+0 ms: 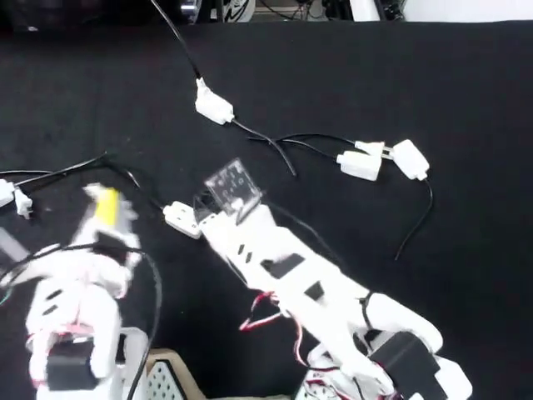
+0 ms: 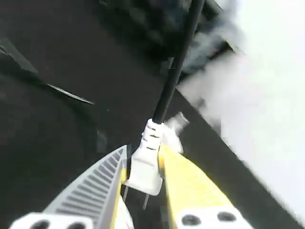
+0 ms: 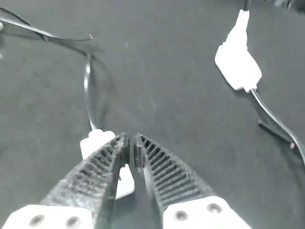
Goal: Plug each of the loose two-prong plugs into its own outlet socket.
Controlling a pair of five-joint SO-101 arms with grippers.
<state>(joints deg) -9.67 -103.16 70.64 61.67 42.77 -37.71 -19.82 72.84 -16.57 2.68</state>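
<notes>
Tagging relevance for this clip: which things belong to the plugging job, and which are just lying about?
Job: plug in left gripper; connector by right gripper; joined connectors; two more connectors.
Lying about: perforated board; clutter behind table.

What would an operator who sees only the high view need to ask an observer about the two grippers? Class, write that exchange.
Operator: Is the left gripper holding anything?
Observer: Yes. The left wrist view shows the left gripper closed on a white two-prong plug.
Operator: Which way do its prongs point?
Observer: Back toward the wrist camera. Its black cord runs away from the gripper.
Operator: And the right gripper?
Observer: In the right wrist view, the right gripper is all but shut, with nothing between its fingers. A white connector lies just beyond it, partly hidden by one finger.
</notes>
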